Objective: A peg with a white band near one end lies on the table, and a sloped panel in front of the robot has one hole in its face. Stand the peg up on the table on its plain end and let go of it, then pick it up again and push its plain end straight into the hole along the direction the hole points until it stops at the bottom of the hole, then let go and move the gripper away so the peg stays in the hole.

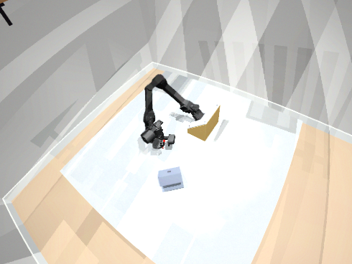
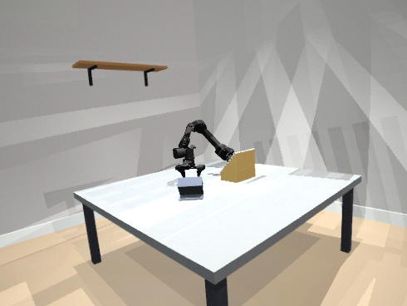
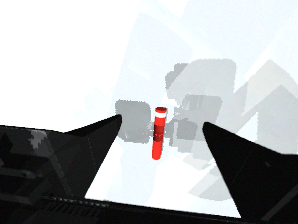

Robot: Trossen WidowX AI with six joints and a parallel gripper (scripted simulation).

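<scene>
The red peg [image 3: 157, 145] [image 1: 164, 141] lies on the table between and below the fingertips. In the wrist view it runs nearly up and down the picture, its white band [image 3: 160, 114] near the upper end and its plain end toward the bottom. My gripper [image 3: 161, 121] [image 1: 164, 142] [image 2: 191, 173] is open and empty, pointing down, with one finger on each side of the peg and some height above it. The pale blue-grey sloped panel [image 1: 175, 175] [image 2: 190, 181] has one dark hole [image 1: 169, 171] in its face. The peg is not visible in the exterior view.
A tan wedge-shaped block [image 1: 213, 123] [image 2: 245, 167] stands beside the arm's base, to the right of the gripper in the top and exterior views. The panel stands on the white table [image 1: 230, 186] [image 2: 257, 212], nearer the top and exterior views than the gripper. A shelf [image 2: 120, 66] hangs on the wall.
</scene>
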